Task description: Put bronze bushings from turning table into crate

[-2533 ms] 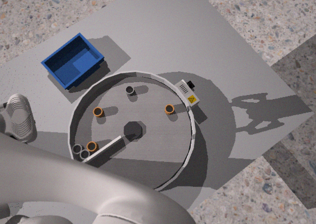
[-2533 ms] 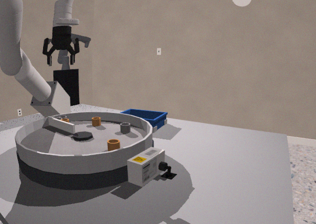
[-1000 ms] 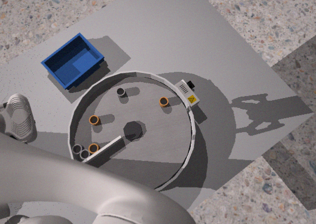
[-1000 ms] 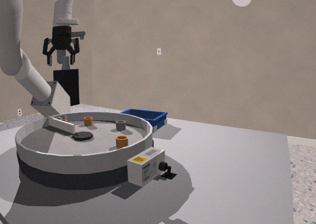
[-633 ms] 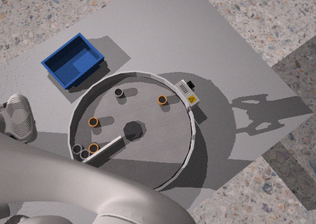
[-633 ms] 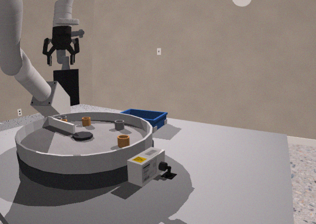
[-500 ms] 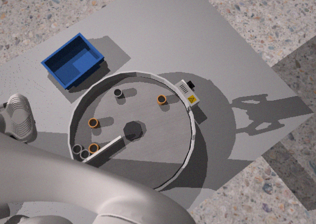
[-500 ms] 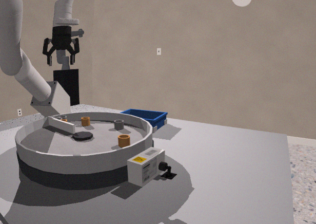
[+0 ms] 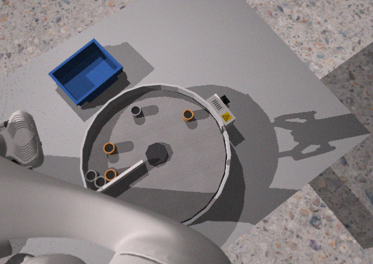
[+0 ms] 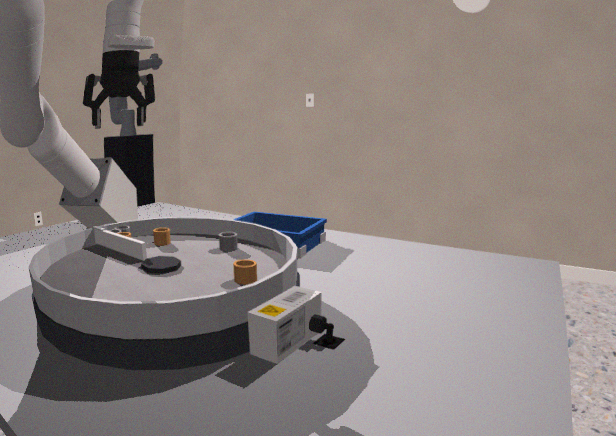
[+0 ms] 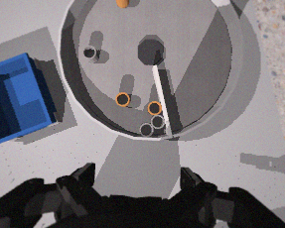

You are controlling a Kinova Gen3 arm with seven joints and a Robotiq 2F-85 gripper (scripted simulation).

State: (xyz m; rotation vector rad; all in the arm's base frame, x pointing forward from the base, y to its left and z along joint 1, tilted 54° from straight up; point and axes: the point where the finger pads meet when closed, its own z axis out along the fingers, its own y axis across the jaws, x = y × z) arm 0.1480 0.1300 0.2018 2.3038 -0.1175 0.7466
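My gripper [image 10: 119,123] [image 11: 137,174] is open and empty, high above the table beside the turning table [image 9: 188,154] [image 10: 195,319] [image 11: 204,59]. One bronze bushing [image 9: 188,120] [image 10: 245,273] stands near the sensor-box side. A second bronze bushing [image 9: 109,154] [image 10: 161,237] stands apart, nearer the white bar. A third bronze bushing [image 9: 110,180] [image 11: 154,114] is against the bar, close beside two steel bushings, one [image 9: 91,180] at the wall and one [image 9: 100,186] between. Another steel bushing [image 9: 136,115] [image 10: 228,242] stands alone. The blue crate [image 9: 100,88] [image 10: 314,234] [image 11: 40,88] shows no bushings; part of its floor is shaded.
A raised wall rings the turning table. A white bar [image 9: 121,176] [image 10: 120,244] [image 11: 162,99] reaches from the wall toward the dark hub [image 9: 157,154] [image 10: 161,264] [image 11: 151,51]. A white box [image 9: 221,109] [image 10: 285,324] with a warning label sits at the wall's outside.
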